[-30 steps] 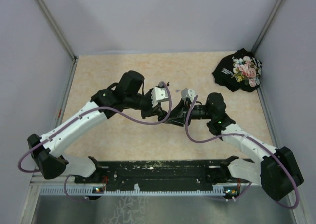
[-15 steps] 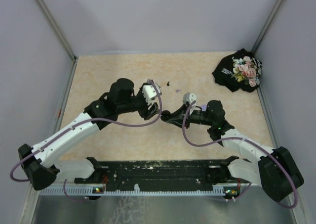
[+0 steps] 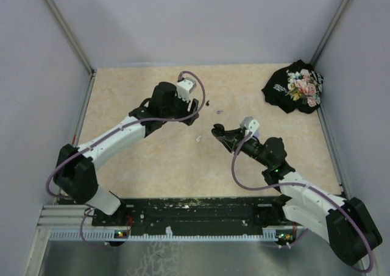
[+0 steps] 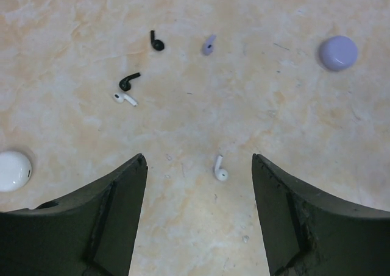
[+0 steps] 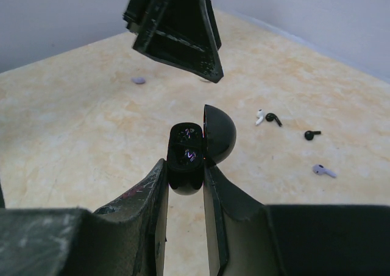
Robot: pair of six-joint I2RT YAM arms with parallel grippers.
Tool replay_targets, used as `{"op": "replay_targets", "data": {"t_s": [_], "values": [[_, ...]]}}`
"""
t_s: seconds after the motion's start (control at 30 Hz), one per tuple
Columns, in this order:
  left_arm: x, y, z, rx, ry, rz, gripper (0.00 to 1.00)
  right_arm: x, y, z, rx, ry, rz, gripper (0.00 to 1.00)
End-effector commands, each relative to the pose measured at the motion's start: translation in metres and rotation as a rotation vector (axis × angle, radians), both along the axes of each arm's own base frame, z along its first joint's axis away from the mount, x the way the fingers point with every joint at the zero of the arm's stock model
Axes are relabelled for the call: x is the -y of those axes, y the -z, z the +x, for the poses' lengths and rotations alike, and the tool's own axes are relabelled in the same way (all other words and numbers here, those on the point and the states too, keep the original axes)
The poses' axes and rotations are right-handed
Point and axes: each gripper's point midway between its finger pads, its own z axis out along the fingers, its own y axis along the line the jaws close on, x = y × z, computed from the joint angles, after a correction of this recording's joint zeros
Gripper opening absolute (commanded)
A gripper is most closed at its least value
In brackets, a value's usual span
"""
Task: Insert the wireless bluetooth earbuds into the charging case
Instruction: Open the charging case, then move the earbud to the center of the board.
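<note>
My right gripper [image 5: 184,166] is shut on an open black charging case [image 5: 186,148], held above the table with its lid [image 5: 220,133] swung to the right. The left gripper [image 4: 198,160] is open over the table, holding nothing. A white earbud [image 4: 220,168] lies on the table between its fingers. Beyond lie two black earbuds [image 4: 157,41] [image 4: 128,80], another white earbud [image 4: 124,99] and a purple earbud [image 4: 208,44]. From above, the left gripper [image 3: 194,115] hangs left of the case [image 3: 219,131], apart from it.
A lavender round case [image 4: 338,52] and a white round case [image 4: 13,170] lie on the beige table [image 3: 140,160]. A black floral cloth [image 3: 295,87] sits in the back right corner. Grey walls close in the sides and back.
The left gripper has opened and drawn back toward the far side of the table, away from the case. My right arm has carried the black case rightward and farther back. A white earbud now lies on the table.
</note>
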Motion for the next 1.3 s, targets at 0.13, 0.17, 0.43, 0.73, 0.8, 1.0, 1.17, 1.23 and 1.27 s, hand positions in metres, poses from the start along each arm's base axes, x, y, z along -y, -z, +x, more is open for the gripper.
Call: {"op": "replay_targets", "data": {"t_s": [0.13,0.17,0.43,0.73,0.8,1.0,1.17,1.23,1.27], "values": [[0.015,0.039,0.075,-0.093,-0.106,-0.013,0.74,0.01,-0.022,0.01,0.08,0.091,0.037,0.0],[0.016,0.042,0.085,-0.098,-0.117,-0.009,0.74,0.01,-0.022,0.01,0.08,0.091,0.037,0.0],[0.028,0.08,0.142,-0.124,-0.115,0.018,0.73,0.011,-0.015,0.012,0.061,0.098,0.022,0.0],[0.063,0.103,0.172,-0.05,0.001,-0.048,0.62,0.008,-0.003,0.016,0.029,0.09,-0.007,0.0],[0.069,0.113,0.175,-0.044,0.025,-0.054,0.59,0.005,0.0,0.016,0.019,0.08,-0.014,0.0],[0.076,0.143,0.183,-0.076,0.025,-0.046,0.54,0.001,0.005,0.015,0.001,0.052,-0.028,0.0],[0.075,0.157,0.185,-0.09,-0.001,-0.031,0.49,0.0,0.009,0.013,-0.008,0.043,-0.038,0.0],[0.074,0.165,0.184,-0.098,-0.006,-0.008,0.48,0.0,0.007,0.014,-0.004,0.043,-0.039,0.0],[0.074,0.168,0.184,-0.103,-0.011,0.002,0.48,0.0,0.007,0.014,-0.006,0.043,-0.04,0.0]]}}
